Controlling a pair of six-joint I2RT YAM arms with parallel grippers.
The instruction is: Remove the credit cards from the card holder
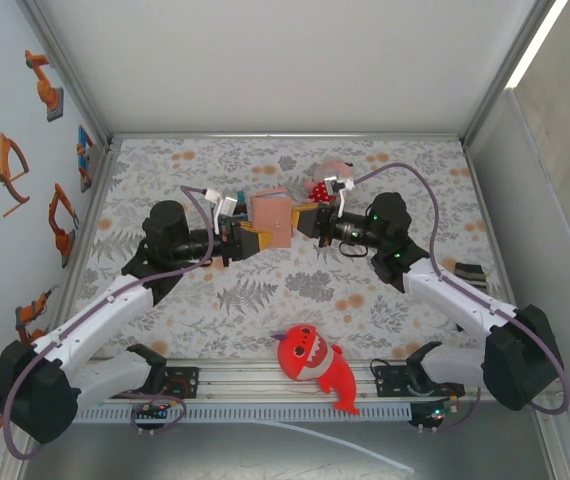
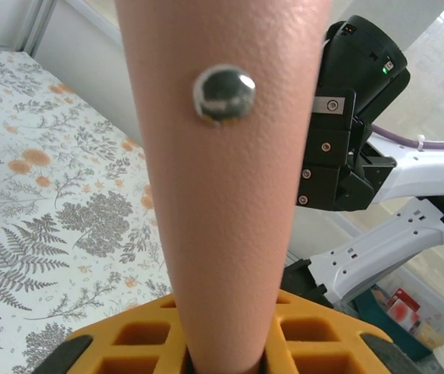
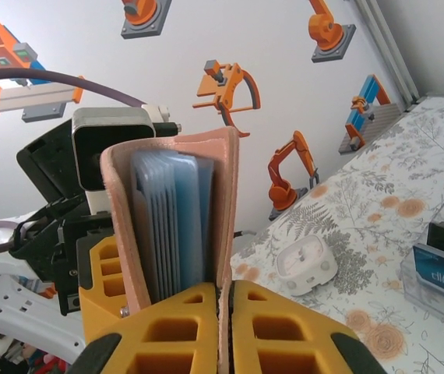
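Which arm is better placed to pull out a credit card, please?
Probably right: the credit cards face the right gripper edge-on, beside the flap it clamps, while the left gripper holds the other flap of the card holder.

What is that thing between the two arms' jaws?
The card holder, with blue cards tucked inside. Each arm's jaws pinch one side of it, as the top view shows; the right wrist view shows the cards.

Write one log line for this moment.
left end effector: grips wallet | right end effector: grips wallet | cards: inside wallet | wallet: in air
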